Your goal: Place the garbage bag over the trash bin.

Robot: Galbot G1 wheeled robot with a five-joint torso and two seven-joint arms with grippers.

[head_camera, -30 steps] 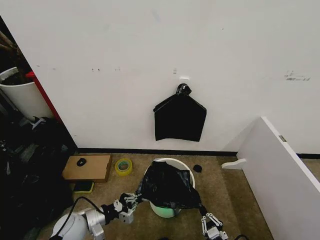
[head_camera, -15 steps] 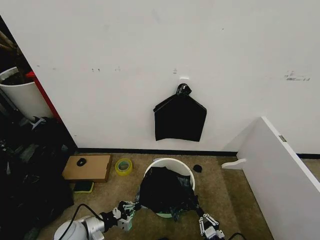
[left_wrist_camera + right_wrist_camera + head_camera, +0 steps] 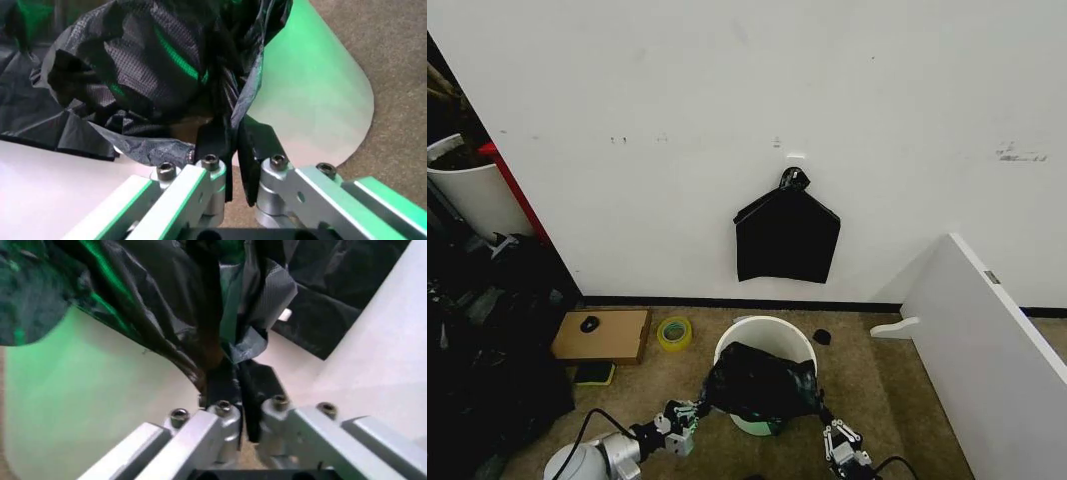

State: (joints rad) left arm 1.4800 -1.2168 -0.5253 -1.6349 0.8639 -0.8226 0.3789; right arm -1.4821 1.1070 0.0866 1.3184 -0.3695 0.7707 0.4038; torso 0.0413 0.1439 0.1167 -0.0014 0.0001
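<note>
The round white trash bin (image 3: 767,328) stands on the carpet near the wall. The crinkly black garbage bag (image 3: 758,384) hangs over its near side and part of its opening, leaving the far rim bare. My left gripper (image 3: 695,409) is low at the bag's left edge, shut on a fold of it. Up close, the left gripper (image 3: 231,146) pinches the garbage bag (image 3: 133,65) beside the trash bin wall (image 3: 313,100). At the bag's right edge, my right gripper (image 3: 825,424) is shut too. In its wrist view the right gripper (image 3: 235,382) clamps the garbage bag (image 3: 133,290) beside the trash bin (image 3: 80,390).
A flat black bundle (image 3: 787,241) hangs from a wall hook above the bin. A white panel (image 3: 987,340) slants along the right. A cardboard box (image 3: 603,335), a tape roll (image 3: 674,332), a taller white bin (image 3: 467,195) and dark clutter lie to the left.
The bag has sunk lower and come toward me over the bin's near side, so more of the far rim shows. Both grippers have kept their hold on its edges.
</note>
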